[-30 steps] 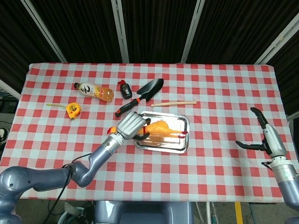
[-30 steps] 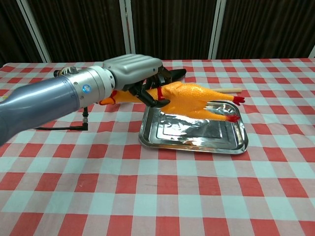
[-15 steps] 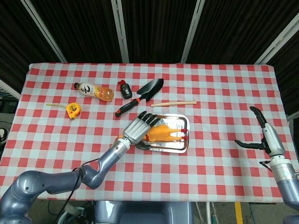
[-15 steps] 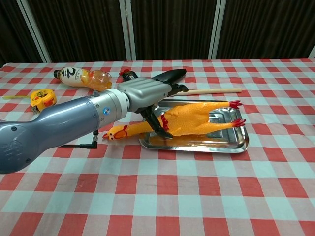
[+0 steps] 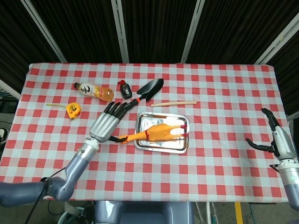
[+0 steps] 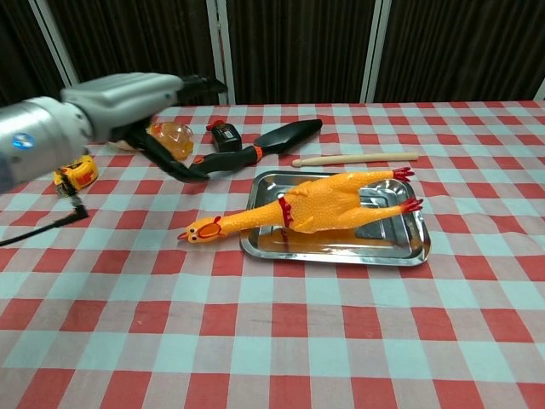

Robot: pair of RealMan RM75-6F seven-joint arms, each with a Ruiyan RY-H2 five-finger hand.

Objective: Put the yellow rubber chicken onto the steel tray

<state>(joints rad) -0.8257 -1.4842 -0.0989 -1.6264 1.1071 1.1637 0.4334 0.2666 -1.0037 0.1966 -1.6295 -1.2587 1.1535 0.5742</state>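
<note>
The yellow rubber chicken (image 5: pixel 161 133) (image 6: pixel 328 204) lies across the steel tray (image 5: pixel 180 146) (image 6: pixel 392 251). Its body and red feet rest in the tray, while its neck and head (image 6: pixel 200 230) stick out over the tray's left rim onto the cloth. My left hand (image 5: pixel 108 122) (image 6: pixel 136 98) hovers to the left of the tray, fingers spread, holding nothing. My right hand (image 5: pixel 275 140) is at the far right table edge, fingers apart and empty; the chest view does not show it.
A black trowel with a red collar (image 5: pixel 142 95) (image 6: pixel 264 145) lies behind the tray, next to a wooden stick (image 5: pixel 174 103) (image 6: pixel 356 158). A drink bottle (image 5: pixel 93 90), a small black device (image 5: pixel 124 89) and a yellow tape measure (image 5: pixel 72 110) (image 6: pixel 72 173) sit at the back left.
My left hand let go of the chicken and drew back to the left and up. The chicken now lies on the tray. My right hand shifted slightly right.
</note>
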